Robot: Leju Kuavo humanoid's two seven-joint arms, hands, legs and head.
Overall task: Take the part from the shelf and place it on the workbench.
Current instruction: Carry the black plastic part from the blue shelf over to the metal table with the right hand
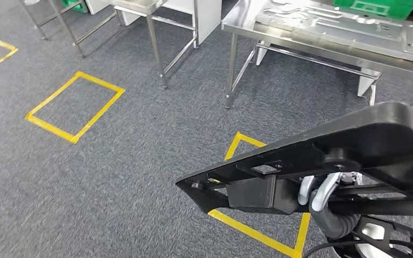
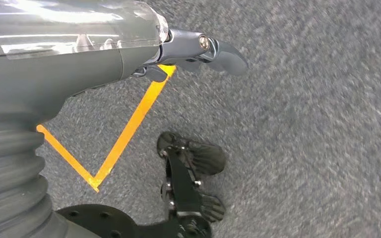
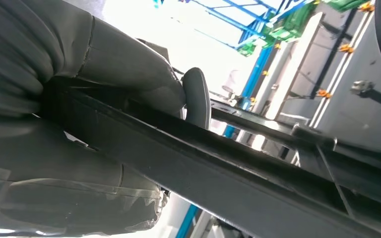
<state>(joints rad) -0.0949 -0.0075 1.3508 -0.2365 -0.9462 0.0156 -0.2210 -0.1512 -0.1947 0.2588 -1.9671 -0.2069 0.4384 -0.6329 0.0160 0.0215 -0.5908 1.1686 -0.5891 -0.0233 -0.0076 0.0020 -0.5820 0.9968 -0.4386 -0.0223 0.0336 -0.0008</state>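
Note:
A long, flat black part (image 1: 355, 145) with cut-outs is carried low at the right of the head view, its pointed end toward the left. My right hand (image 1: 322, 193) grips it from underneath. In the right wrist view the thumb (image 3: 196, 96) lies over the edge of the black part (image 3: 228, 168), with the rest of the hand below it. The steel workbench (image 1: 312, 51) stands ahead at the upper right. My left hand (image 2: 198, 49) hangs over the grey carpet and holds nothing.
A large silver stamped panel (image 1: 344, 24) lies on the workbench, with a green crate (image 1: 376, 6) behind it. A second steel table (image 1: 156, 43) stands to the left. Yellow tape squares (image 1: 75, 107) (image 1: 258, 226) mark the carpet.

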